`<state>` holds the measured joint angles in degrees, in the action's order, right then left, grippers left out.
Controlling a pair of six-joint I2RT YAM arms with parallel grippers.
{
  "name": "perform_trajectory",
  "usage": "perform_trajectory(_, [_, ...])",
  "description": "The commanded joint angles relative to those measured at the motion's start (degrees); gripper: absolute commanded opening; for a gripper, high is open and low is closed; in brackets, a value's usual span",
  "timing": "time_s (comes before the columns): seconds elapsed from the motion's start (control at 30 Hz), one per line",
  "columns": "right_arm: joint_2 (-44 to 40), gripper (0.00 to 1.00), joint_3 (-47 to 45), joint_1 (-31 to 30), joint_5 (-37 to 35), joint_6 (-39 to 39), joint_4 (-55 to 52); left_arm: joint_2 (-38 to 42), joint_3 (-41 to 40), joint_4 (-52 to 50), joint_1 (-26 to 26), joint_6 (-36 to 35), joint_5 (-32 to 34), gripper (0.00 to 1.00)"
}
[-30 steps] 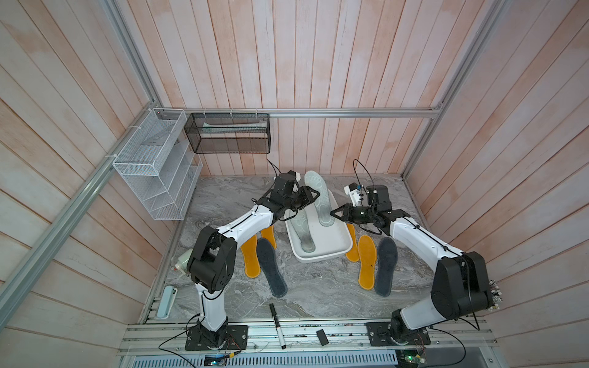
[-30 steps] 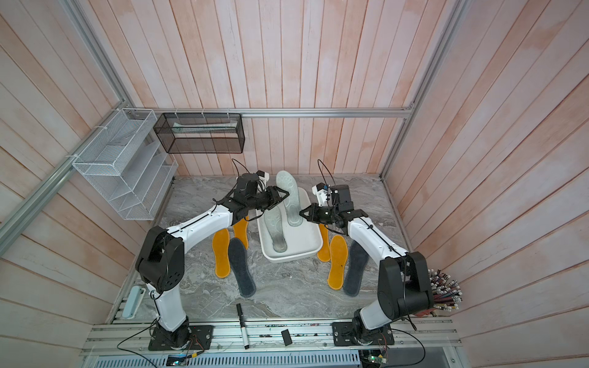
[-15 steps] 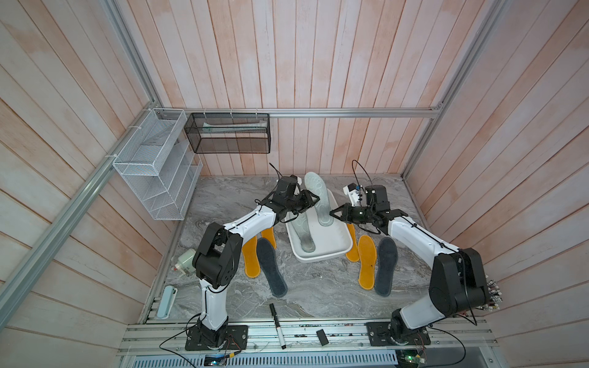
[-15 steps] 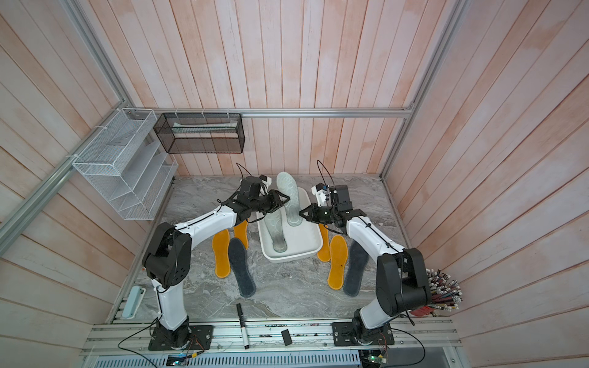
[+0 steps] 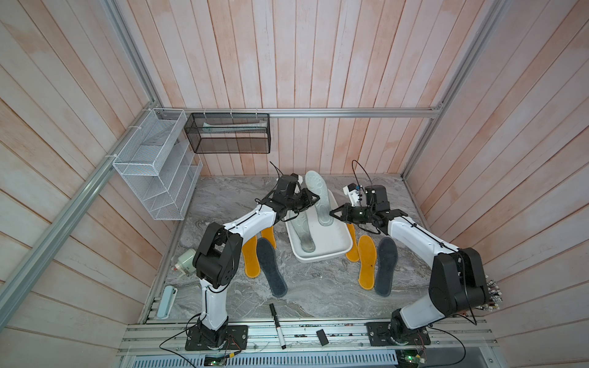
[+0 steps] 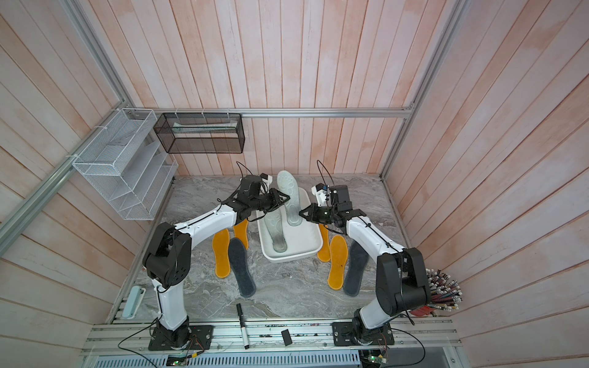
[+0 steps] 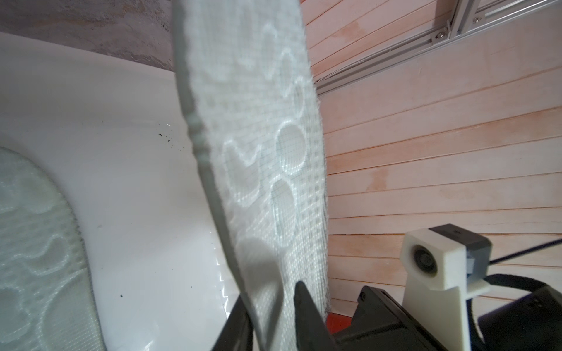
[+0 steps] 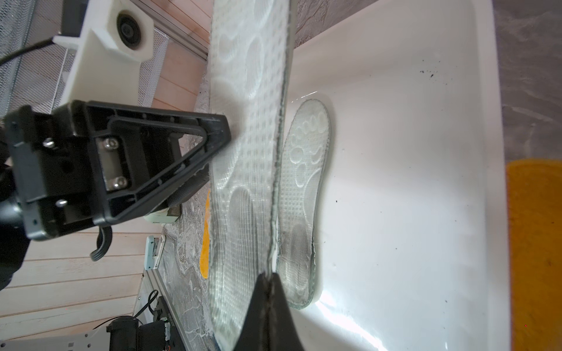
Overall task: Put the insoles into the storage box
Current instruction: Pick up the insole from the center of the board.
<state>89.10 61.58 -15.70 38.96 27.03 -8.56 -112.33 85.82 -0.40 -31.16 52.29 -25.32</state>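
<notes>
Pale wooden slat walls close in a grey marble tabletop (image 5: 318, 296), with the white storage box (image 5: 333, 237) near its middle. Over the box, the right gripper (image 5: 331, 212) has its jaws pressed together on the edge of a raised pale insole (image 5: 322, 207) near the heel. It pinches the insole so that it stands on edge, toe end uppermost. In the right wrist view its two black fingers (image 8: 258, 310) meet on that thin edge.

The left gripper (image 5: 311, 200) reaches the same insole nearer the toe. It has one finger on each face, with only a narrow gap between them. One fingertip (image 8: 217, 133) touches the embossed side, but whether the jaws press it yet cannot be told.

A second pale insole (image 5: 304, 234) lies flat inside the box. On the tabletop lie four yellow insoles (image 5: 250, 259) and two dark grey insoles (image 5: 272, 270), half of each on either side of the box.
</notes>
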Motion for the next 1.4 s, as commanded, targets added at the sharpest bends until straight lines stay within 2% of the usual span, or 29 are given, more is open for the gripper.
perform_trajectory(0.0, [0.9,0.00,0.1,-0.1,0.8,0.0,0.8,-1.4,1.5,1.2,-0.1,0.0,-1.4,0.19])
perform_trajectory(0.27, [0.5,0.00,0.2,-0.1,0.4,0.0,0.6,-2.3,1.7,1.8,0.0,0.9,-2.7,0.01])
perform_trajectory(0.4, [0.6,0.00,0.5,-0.1,-0.4,-0.3,-0.1,-2.4,1.6,2.0,0.0,1.4,-2.8,0.00])
perform_trajectory(0.47, [0.7,0.17,1.0,-0.1,-1.6,-0.5,-1.1,-2.4,1.5,2.1,0.0,1.6,-2.8,0.00])
perform_trajectory(0.57, [0.6,0.33,1.8,0.5,-3.7,-1.4,-3.6,-2.2,0.4,3.2,0.2,3.4,-3.3,0.00])
perform_trajectory(0.67, [-0.5,0.38,2.1,1.7,-5.5,-1.7,-4.9,-1.9,-1.9,5.1,0.3,6.5,-3.1,0.00])
perform_trajectory(1.17, [-10.1,0.42,-4.1,11.4,-4.8,0.8,-3.5,-4.0,-4.3,6.4,-2.3,12.2,-2.4,0.00])
perform_trajectory(1.37, [-11.9,0.43,-6.5,13.5,-3.4,0.5,-3.9,-4.2,-5.3,5.1,-3.8,13.0,-0.5,0.00])
